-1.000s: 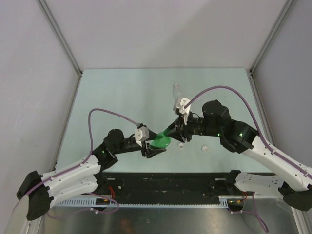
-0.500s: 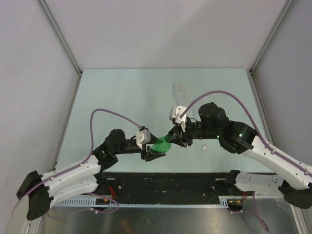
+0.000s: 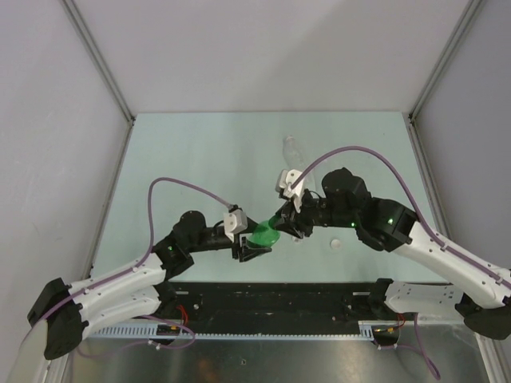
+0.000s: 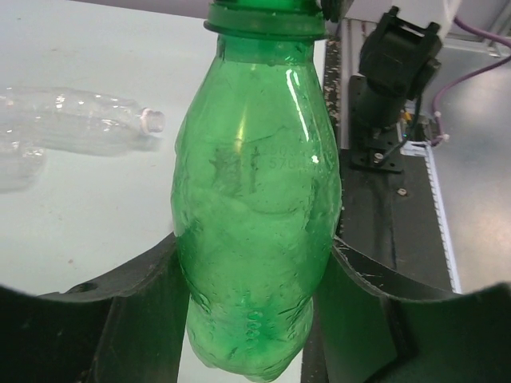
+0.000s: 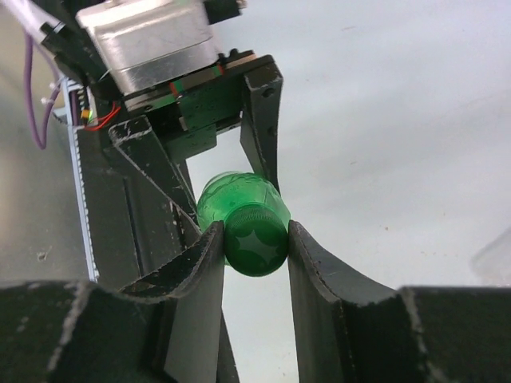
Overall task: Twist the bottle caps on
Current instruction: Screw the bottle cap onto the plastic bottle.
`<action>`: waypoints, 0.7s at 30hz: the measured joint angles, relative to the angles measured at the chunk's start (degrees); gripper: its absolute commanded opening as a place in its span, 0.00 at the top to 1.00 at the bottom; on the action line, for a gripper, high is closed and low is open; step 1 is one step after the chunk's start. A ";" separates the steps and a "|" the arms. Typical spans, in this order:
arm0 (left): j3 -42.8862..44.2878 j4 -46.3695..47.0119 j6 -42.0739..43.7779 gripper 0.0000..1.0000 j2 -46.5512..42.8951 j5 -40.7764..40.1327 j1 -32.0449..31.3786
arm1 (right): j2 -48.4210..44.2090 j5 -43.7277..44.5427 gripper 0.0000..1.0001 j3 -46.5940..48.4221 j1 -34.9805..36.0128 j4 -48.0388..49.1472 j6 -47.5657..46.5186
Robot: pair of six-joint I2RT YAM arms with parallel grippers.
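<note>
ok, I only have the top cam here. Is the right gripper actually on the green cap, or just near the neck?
Observer: On it. The right wrist view shows the right gripper closed on the dark green cap, one jaw against each side.
Operator: and the left one, where's its grip?
Observer: Low on the body. The left wrist view has the left gripper clamping the green bottle around its lower half, well below the neck.
Operator: that clear bottle behind them, capped?
Observer: No. In the left wrist view the clear bottle lies on its side with a bare, open mouth.
</note>
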 measured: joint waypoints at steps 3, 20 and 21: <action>0.02 0.00 1.55 0.95 0.09 -2.62 0.00 | 0.46 3.91 0.87 0.00 0.31 0.76 4.13; 8.68 0.61 12.09 0.98 12.13 -14.32 -0.44 | 2.93 24.76 0.89 1.09 0.28 3.17 29.49; 8.83 0.66 12.61 0.98 12.52 -15.08 -0.44 | 3.54 25.79 0.89 1.62 0.28 2.56 30.84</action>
